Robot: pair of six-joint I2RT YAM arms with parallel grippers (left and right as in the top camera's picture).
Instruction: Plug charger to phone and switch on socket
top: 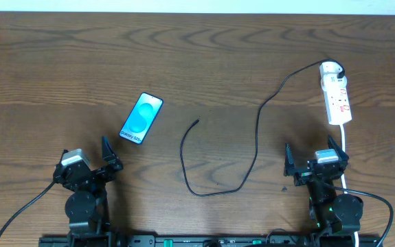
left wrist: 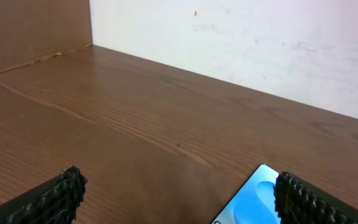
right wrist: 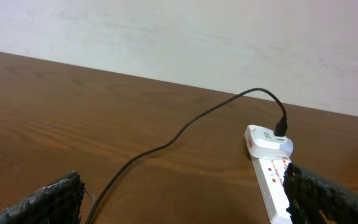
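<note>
The phone [top: 141, 118], blue-screened, lies face up on the table left of centre; its corner shows in the left wrist view [left wrist: 253, 199]. The black charger cable [top: 255, 140] runs from the socket's far end in a long loop to its loose plug tip [top: 196, 122], which lies right of the phone and apart from it. The cable also shows in the right wrist view [right wrist: 185, 129]. The white socket strip [top: 336, 100] lies at the right, also in the right wrist view [right wrist: 269, 169]. My left gripper [top: 91, 159] is open and empty, near the front edge below the phone. My right gripper [top: 315, 156] is open and empty, just in front of the socket.
The socket's thick white cord [top: 345, 147] runs toward the front edge beside my right arm. A white wall [left wrist: 259, 37] stands behind the table's far edge. A brown panel [left wrist: 29, 25] bounds the left side.
</note>
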